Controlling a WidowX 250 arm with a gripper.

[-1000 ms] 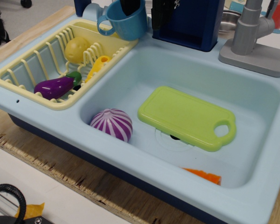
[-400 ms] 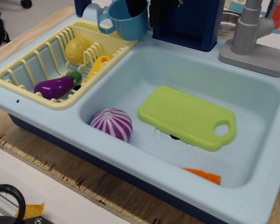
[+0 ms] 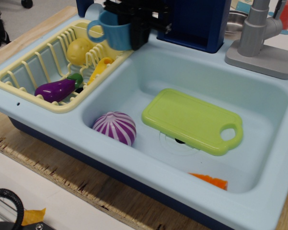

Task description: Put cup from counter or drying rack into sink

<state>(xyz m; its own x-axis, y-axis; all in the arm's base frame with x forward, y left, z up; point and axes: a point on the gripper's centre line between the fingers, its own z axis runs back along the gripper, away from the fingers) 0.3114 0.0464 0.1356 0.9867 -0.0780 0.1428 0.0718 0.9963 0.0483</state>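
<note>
The blue cup (image 3: pixel 108 32) hangs at the far right corner of the pale yellow drying rack (image 3: pixel 26 72), its handle pointing left. My black gripper (image 3: pixel 132 34) comes down from the top edge and is shut on the cup's right rim. One finger (image 3: pixel 140 34) shows outside the wall, and the other is hidden inside the cup. The cup is just left of the light blue sink (image 3: pixel 259 108), over the rack's edge. The light blue counter (image 3: pixel 148 178) rims the basin.
In the sink lie a lime green cutting board (image 3: pixel 191 120) over the drain, a purple striped ball (image 3: pixel 115 127) and an orange piece (image 3: pixel 208 180). The rack holds a purple eggplant (image 3: pixel 55 89) and two yellow toys (image 3: pixel 79 50). A grey faucet (image 3: pixel 259 38) stands at the back right and a dark blue block (image 3: pixel 196 21) behind the sink.
The gripper has come down into view and shifted left with the cup. The cup now sits lower and further left, over the rack's far corner.
</note>
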